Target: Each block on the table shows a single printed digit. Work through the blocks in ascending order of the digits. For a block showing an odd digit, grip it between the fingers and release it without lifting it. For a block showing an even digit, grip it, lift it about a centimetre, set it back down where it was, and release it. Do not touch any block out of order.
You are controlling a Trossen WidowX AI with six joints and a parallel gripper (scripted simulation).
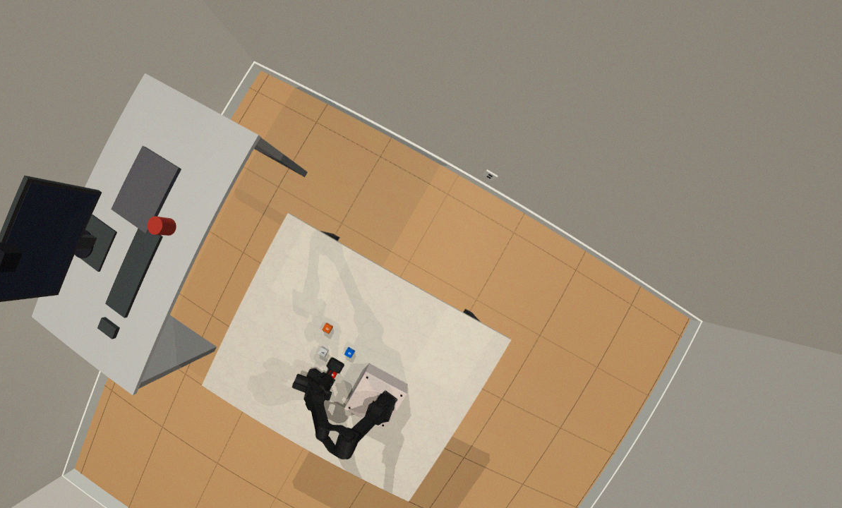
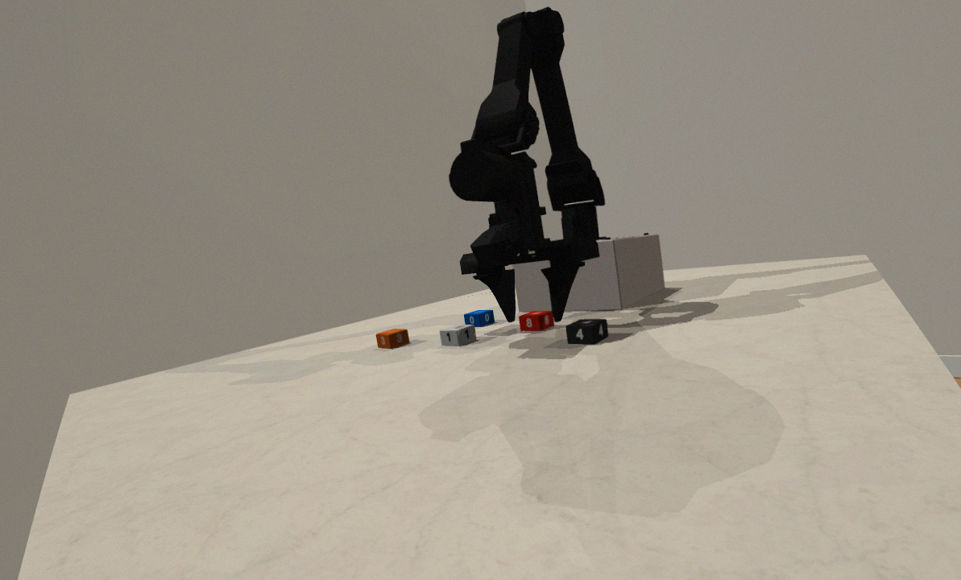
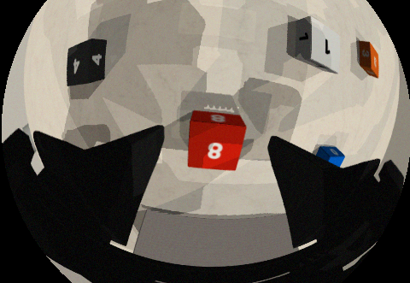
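A red block with digit 8 [image 1: 333, 375] [image 2: 536, 321] [image 3: 217, 150] rests on the table. My gripper [image 2: 534, 317] [image 3: 219, 138] is open, its fingertips low on either side of the red block, with a gap to each side in the wrist view. A black block with 4 [image 2: 586, 331] [image 3: 86, 62] lies beside it, hidden under the arm in the top view. A grey-white block with 1 [image 1: 322, 353] [image 2: 457, 335] [image 3: 325, 45], an orange block with 3 [image 1: 327, 328] [image 2: 391, 338] [image 3: 368, 59] and a blue block with 0 [image 1: 349, 352] [image 2: 479, 317] [image 3: 330, 156] also rest on the table.
The pale base box [image 1: 361, 386] [image 2: 638, 270] [image 3: 213, 236] stands close behind the red block on the marble table [image 1: 449, 379] [image 2: 325, 469]. A separate desk [image 1: 190, 132] with a monitor [image 1: 41, 236] and a red cylinder [image 1: 161, 226] stands to the left in the top view.
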